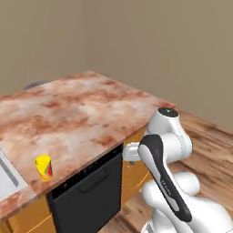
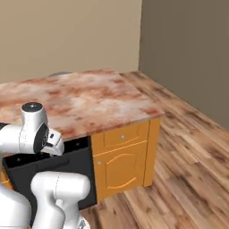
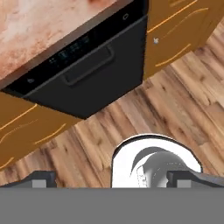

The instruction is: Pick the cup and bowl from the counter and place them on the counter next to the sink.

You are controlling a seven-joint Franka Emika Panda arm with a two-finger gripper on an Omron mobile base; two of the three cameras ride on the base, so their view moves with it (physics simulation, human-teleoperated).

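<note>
Standing upright near counter edge: cup, long axis vertical; end effector fingers apart, empty.

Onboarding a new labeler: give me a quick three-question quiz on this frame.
1. True or false: the cup stands upright on the counter.
2. What appliance sits under the counter edge nearest the cup? A) black dishwasher B) fridge C) oven with glass door
3. Is the end effector open or shut, and what is it pointed at?

Key: 1 true. 2 A. 3 open, holding nothing, pointed down at the wooden floor in front of the dishwasher.
</note>
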